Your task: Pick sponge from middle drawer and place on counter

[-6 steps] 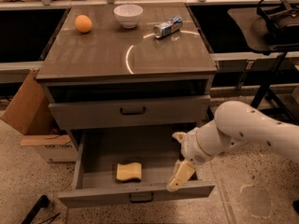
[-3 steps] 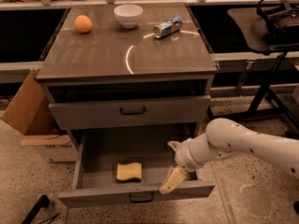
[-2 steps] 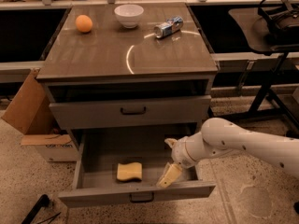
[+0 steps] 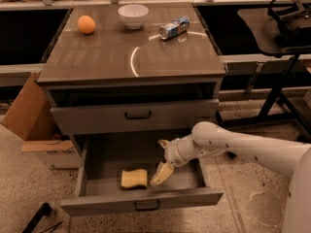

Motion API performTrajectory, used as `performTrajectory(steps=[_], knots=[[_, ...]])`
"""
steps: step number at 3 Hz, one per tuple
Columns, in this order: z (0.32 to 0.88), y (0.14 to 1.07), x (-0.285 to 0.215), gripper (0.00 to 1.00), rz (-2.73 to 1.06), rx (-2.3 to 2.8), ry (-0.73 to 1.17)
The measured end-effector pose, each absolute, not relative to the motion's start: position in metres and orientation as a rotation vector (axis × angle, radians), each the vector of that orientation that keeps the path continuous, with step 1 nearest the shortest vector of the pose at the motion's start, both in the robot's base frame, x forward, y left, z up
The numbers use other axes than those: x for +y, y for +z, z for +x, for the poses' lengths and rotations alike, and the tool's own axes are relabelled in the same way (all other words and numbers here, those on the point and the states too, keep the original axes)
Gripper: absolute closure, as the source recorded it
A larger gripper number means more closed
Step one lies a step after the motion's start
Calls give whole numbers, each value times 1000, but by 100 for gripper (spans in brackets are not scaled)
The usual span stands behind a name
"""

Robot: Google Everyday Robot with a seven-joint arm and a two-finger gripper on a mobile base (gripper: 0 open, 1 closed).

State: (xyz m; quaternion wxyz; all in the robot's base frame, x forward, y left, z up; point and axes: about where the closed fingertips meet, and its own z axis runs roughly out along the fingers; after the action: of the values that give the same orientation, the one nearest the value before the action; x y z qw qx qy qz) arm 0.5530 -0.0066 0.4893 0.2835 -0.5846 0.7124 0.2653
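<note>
My gripper (image 4: 161,159) is down inside the pulled-out middle drawer (image 4: 141,201), with the fingers spread apart and nothing between them. The sponge (image 4: 134,178) is lying flat on the drawer floor just beside my lower finger, can't tell if they're touching. Up on the counter (image 4: 131,52) there's an orange (image 4: 86,24), a white bowl (image 4: 133,15) and a can on its side (image 4: 174,28).

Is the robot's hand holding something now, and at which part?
Nothing is held. The hand is open inside the drawer, just right of the sponge.
</note>
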Motion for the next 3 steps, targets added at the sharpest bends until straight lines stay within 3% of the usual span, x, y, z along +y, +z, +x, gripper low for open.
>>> performTrajectory(steps=[3], knots=[[573, 453, 17, 0, -1552, 1881, 703]])
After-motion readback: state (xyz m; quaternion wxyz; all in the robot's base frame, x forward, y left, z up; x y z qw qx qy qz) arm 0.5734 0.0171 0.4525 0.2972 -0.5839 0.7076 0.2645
